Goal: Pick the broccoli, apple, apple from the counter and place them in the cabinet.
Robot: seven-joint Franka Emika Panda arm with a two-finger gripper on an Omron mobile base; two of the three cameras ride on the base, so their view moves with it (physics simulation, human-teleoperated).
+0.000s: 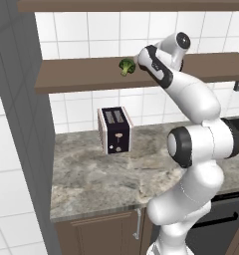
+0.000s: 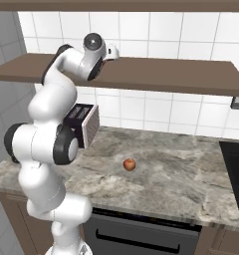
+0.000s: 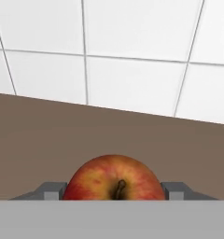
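Observation:
The broccoli (image 1: 126,66) lies on the brown cabinet shelf (image 1: 76,74), just left of my raised arm. My gripper (image 2: 113,51) is up over that shelf (image 2: 166,74). In the hand view an orange-red apple (image 3: 115,179) sits between my fingers (image 3: 51,190), which press against both its sides, right above the shelf board (image 3: 39,135); my gripper (image 3: 113,190) is shut on it. The other apple (image 2: 129,164), small and red, rests on the marbled counter (image 2: 181,174) to the right of my arm.
A black and white toaster (image 1: 115,130) stands on the counter (image 1: 91,174) by the tiled wall, under the shelf. A second shelf (image 1: 116,5) runs higher up. A dark cooktop (image 2: 236,164) lies at the counter's right end. A grey wall bounds the left.

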